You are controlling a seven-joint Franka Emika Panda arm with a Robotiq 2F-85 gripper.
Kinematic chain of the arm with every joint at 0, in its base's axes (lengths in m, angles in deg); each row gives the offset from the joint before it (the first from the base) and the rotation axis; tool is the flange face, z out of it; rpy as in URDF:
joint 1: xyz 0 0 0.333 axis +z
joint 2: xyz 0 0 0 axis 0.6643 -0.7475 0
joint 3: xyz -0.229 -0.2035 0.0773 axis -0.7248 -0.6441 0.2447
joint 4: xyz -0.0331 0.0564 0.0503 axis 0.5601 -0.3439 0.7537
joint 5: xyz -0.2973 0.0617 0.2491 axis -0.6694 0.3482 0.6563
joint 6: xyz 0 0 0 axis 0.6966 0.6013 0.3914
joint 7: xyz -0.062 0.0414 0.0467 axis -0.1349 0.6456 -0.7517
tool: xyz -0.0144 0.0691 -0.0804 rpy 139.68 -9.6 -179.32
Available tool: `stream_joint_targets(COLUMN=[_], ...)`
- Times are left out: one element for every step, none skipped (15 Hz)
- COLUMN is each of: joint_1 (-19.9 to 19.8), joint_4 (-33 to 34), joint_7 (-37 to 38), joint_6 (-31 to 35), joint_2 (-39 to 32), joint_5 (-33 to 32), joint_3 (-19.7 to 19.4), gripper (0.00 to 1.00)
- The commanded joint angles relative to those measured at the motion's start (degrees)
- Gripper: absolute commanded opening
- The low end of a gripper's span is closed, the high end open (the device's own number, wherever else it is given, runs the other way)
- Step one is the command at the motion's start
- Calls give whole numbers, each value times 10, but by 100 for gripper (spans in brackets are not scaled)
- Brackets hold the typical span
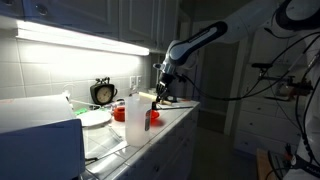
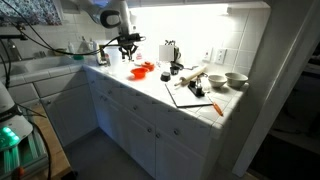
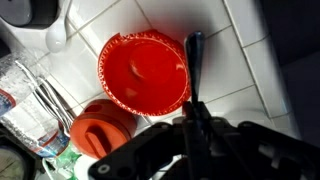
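In the wrist view my gripper (image 3: 194, 118) is shut on a slim dark utensil (image 3: 194, 60), which sticks out ahead of the jaws. Its tip lies over the right rim of a red bowl (image 3: 140, 72) on the white tiled counter. A smaller red container (image 3: 102, 130) sits just beside the bowl. In both exterior views the gripper (image 1: 160, 88) (image 2: 127, 48) hangs above the counter, over the red bowl (image 2: 143, 70). What kind of utensil it is, I cannot make out.
A clear plastic bottle (image 3: 25, 100) lies left of the bowl. A tall clear jug (image 1: 137, 118), a clock (image 1: 103, 93) and a plate (image 1: 95, 118) stand on the counter. Further along are a board with a rolling pin (image 2: 184, 79), two bowls (image 2: 236, 78) and a sink (image 2: 30, 68).
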Motion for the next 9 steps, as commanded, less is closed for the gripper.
stream_joint_targets(joint_1=[-10, -12, -15, -17, -18, -19, -21, -21, -21], joint_4=[66, 77, 93, 105, 116, 125, 137, 147, 157], joint_7=[32, 37, 39, 43, 45, 49, 52, 57, 62], joint_6=[-41, -44, -48, -46, -42, -38, -36, -33, -29], joint_2=[-56, -67, -80, -92, -103, -112, -124, -135, -147], joint_5=[-32, -36, -39, -44, -48, -53, -60, -65, -72], joint_3=[1, 1, 2, 1, 0, 0, 0, 0, -1], gripper=[2, 2, 2, 2, 2, 2, 2, 2, 2])
